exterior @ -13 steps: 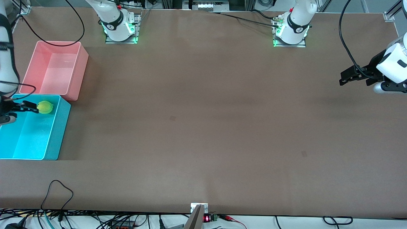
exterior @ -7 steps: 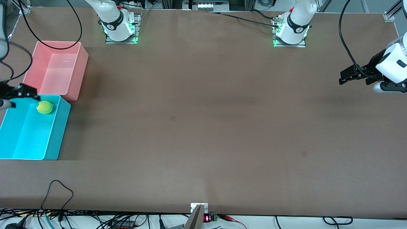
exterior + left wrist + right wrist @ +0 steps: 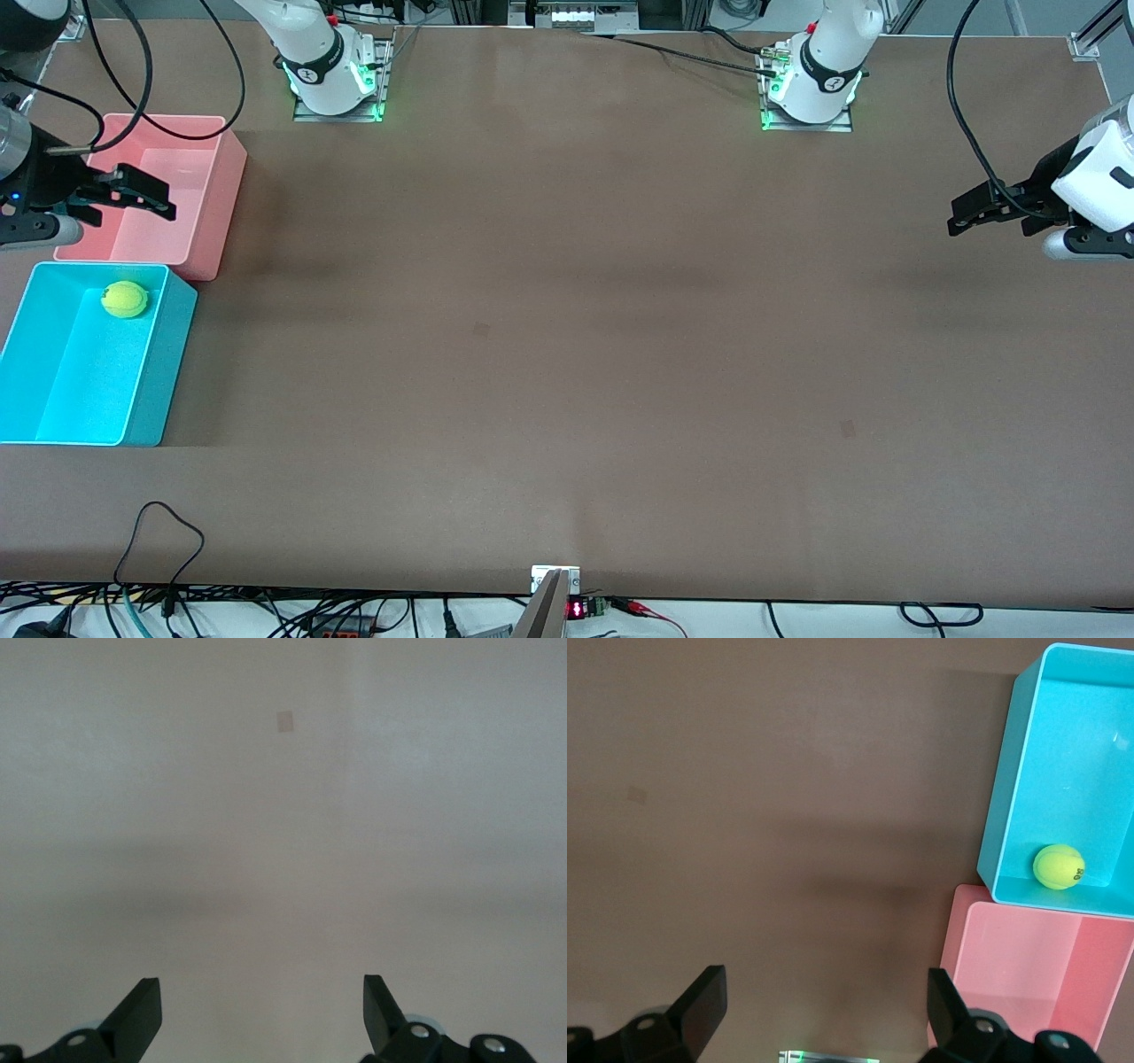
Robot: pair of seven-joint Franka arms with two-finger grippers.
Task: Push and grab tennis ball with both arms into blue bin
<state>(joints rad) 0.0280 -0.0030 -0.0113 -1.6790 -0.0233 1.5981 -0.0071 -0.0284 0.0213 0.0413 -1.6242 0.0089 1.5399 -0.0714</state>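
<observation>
Inside blue bin (image 3: 53, 390), tennis ball (image 3: 124, 299) rests on floor near corner closest to pink bin (image 3: 208, 221); also seen in right wrist view (image 3: 1059, 866). Blue bin at right arm's end of table (image 3: 567, 354), just beside pink bin, nearer front camera. Right gripper (image 3: 133, 197) over pink bin, fingers spread wide, holding nothing. Left gripper (image 3: 974, 211) well apart from blue bin, over bare table at left arm's end, fingers spread wide, empty, waiting.

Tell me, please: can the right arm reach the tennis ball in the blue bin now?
Probably yes. The right gripper hangs open over the pink bin, right beside the blue bin, and the tennis ball lies uncovered inside with nothing above it.
</observation>
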